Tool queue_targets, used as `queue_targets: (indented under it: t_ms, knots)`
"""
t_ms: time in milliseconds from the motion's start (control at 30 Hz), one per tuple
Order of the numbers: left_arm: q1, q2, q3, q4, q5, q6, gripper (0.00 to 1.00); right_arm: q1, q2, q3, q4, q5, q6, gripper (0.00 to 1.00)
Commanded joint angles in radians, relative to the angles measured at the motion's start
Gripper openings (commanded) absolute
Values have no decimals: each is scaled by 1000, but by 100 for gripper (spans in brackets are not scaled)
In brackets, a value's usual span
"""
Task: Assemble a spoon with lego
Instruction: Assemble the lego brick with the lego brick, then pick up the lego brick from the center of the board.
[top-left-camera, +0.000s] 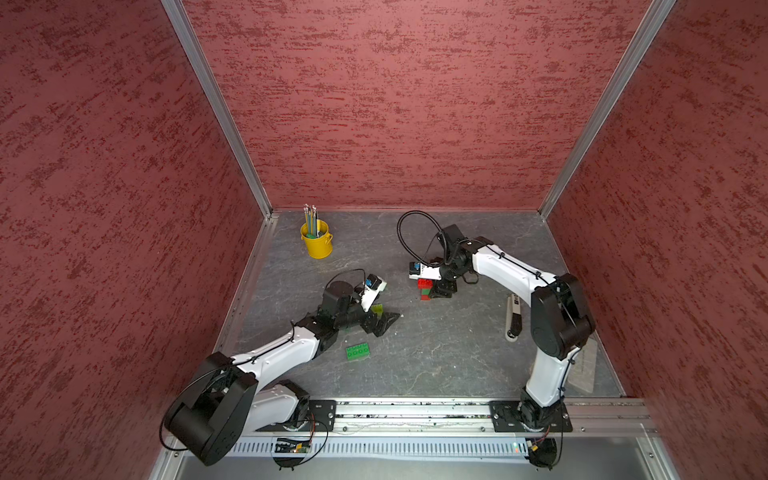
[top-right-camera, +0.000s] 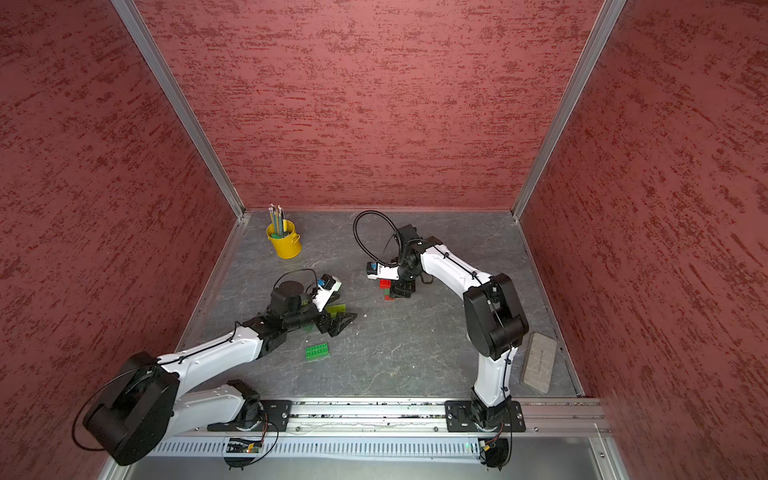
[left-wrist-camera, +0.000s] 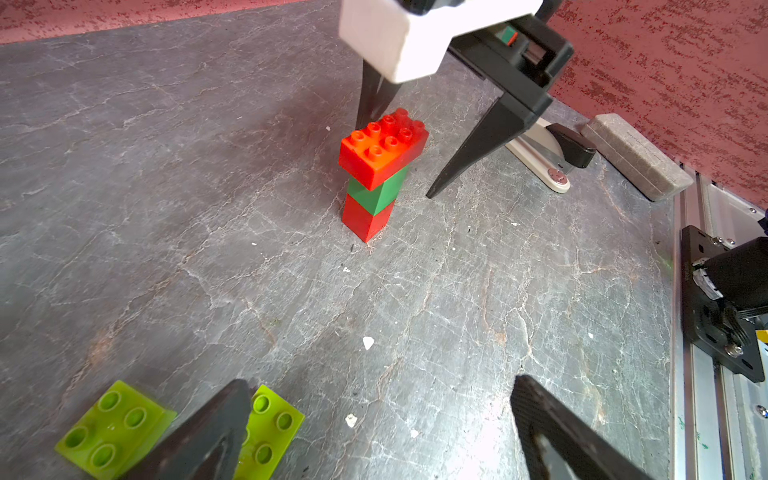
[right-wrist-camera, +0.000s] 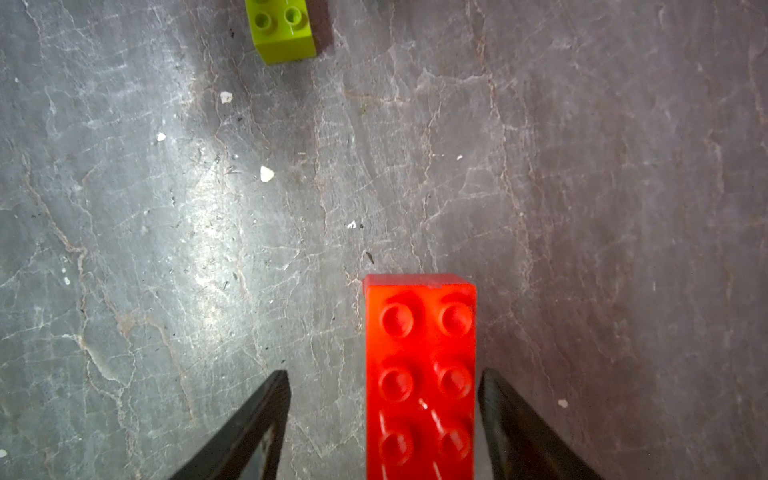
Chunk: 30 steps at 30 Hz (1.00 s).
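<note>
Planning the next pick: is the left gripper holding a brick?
No, the left gripper is open, with only bare table between its jaws.

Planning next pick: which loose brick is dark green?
The oblong brick beside the left forearm, studs up; the bricks at the left pincer are lime.

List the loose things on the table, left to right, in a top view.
yellow bucket → dark green brick → lime bricks → red-and-green stack → white-and-black tool → grey block
</note>
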Motion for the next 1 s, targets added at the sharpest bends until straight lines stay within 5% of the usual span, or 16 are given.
queue_targets:
  t_ms: [0, 133, 500, 967]
  knots:
    - [-4, -20, 4, -15, -5, 6, 99, 4, -5, 18, 5, 2, 7, 85]
    - [-4, -27, 12, -34, -8, 3, 99, 3, -8, 27, 12, 5, 33, 94]
    - [-1, -147, 76, -212, -94, -90, 100, 3, -155, -31, 109, 57, 137, 97]
    - [168, -401, 286, -829, -338, -438, 99, 223, -357, -121, 210, 197, 557, 97]
